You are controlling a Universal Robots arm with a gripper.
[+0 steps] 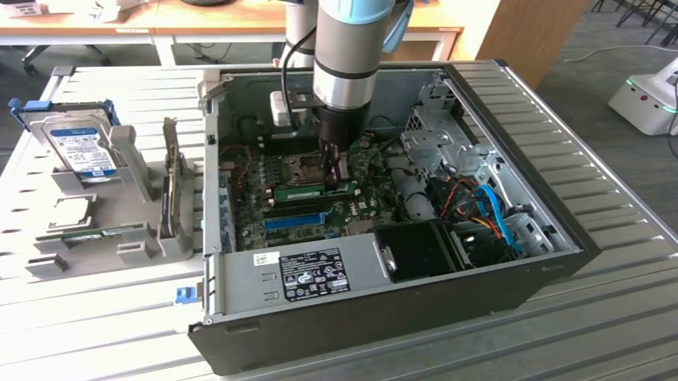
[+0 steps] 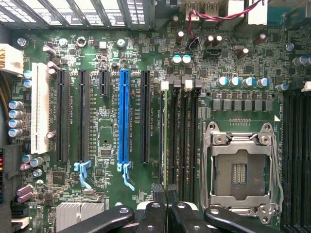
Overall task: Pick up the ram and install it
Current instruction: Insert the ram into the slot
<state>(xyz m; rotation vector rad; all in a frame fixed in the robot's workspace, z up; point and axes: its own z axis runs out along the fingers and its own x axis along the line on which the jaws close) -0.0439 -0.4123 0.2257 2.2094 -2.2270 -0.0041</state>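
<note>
My gripper (image 1: 341, 176) reaches down into the open PC case (image 1: 371, 313) over the motherboard. Its fingers are shut on the ram (image 1: 302, 191), a long green stick with a white sticker that stands on edge just above the board. In the wrist view the gripper (image 2: 165, 201) is closed tight on the ram (image 2: 162, 141), seen edge-on as a thin light green line. It lies along the outermost of the black memory slots (image 2: 182, 141), beside the CPU socket (image 2: 240, 170). Whether it touches the slot I cannot tell.
A grey rack (image 1: 127, 171) at the exterior view's left holds a blue-labelled hard drive (image 1: 82, 147) and a second green stick (image 1: 94, 234). Inside the case are a blue expansion slot (image 2: 124, 116), blue and red cables (image 1: 493, 210) and a black fan housing (image 1: 424, 250).
</note>
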